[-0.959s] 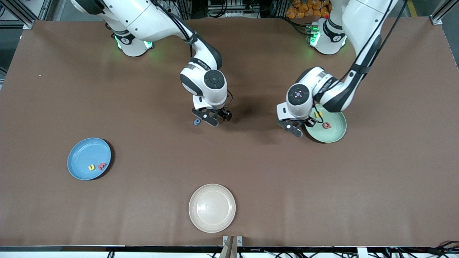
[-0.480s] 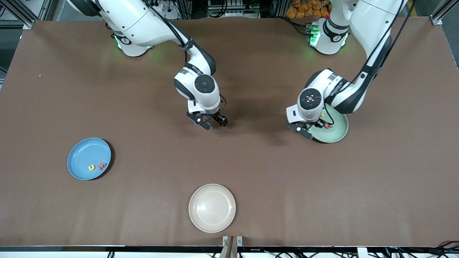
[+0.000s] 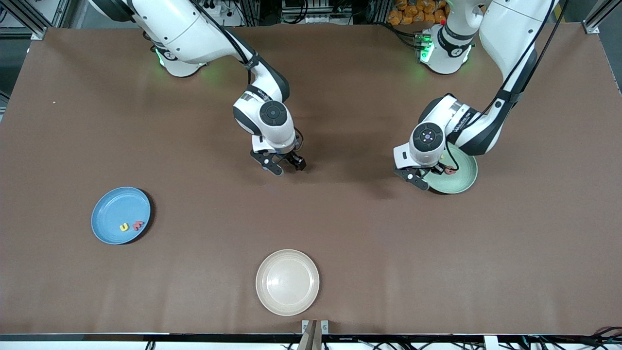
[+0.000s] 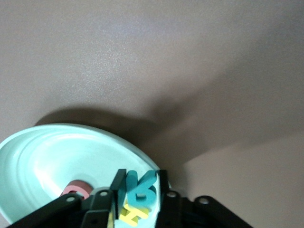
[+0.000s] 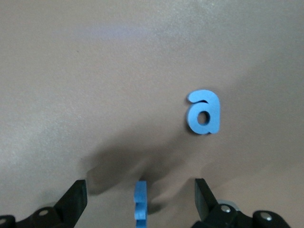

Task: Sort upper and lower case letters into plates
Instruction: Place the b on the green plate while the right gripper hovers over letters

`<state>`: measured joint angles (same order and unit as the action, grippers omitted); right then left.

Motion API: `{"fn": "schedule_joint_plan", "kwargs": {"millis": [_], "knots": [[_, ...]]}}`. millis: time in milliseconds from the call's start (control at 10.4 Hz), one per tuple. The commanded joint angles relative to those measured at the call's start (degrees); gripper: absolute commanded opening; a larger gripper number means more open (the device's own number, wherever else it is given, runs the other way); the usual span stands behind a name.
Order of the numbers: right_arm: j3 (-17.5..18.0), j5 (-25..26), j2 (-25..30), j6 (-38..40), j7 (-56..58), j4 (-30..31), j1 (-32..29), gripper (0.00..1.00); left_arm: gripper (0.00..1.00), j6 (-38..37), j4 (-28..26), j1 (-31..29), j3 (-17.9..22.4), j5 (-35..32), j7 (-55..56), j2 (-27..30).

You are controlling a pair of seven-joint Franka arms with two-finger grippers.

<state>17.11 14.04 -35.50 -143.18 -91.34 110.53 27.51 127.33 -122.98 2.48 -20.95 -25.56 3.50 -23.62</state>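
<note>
Left wrist view has the left gripper, now over the mint plate, still pinching the teal letter, while the right gripper has dropped, fingers wide, around a blue letter on the tabletop.

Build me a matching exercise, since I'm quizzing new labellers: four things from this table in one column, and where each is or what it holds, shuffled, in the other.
1. sky blue round plate
2. cream-white round plate
3. small blue letter a
4. small teal letter

A. between the left gripper's fingers, over the pale mint plate
B. flat on the brown table
C. holds a yellow letter and a red letter
D. nearest the front camera

Pairs: 1-C, 2-D, 3-B, 4-A
</note>
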Motion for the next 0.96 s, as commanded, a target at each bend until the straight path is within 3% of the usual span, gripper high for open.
{"fn": "schedule_joint_plan", "kwargs": {"millis": [0, 384, 863], "knots": [[1.34, -0.51, 4.38, -0.6, -1.03, 4.86, -1.05, 1.0, 0.44, 0.55, -1.29, -0.64, -0.67, -0.28, -0.95, 1.65], [1.44, -0.59, 3.42, -4.82, -1.12, 4.78, -1.05, 1.0, 0.48, 0.46, -1.21, -1.43, -1.19, 1.39, -2.1, 2.0], [1.44, -0.59, 2.11, -5.0, -1.21, 4.43, -0.88, 1.0, 0.71, 0.46, 1.16, -0.12, -8.39, 17.09, 2.72, 0.86]]}}
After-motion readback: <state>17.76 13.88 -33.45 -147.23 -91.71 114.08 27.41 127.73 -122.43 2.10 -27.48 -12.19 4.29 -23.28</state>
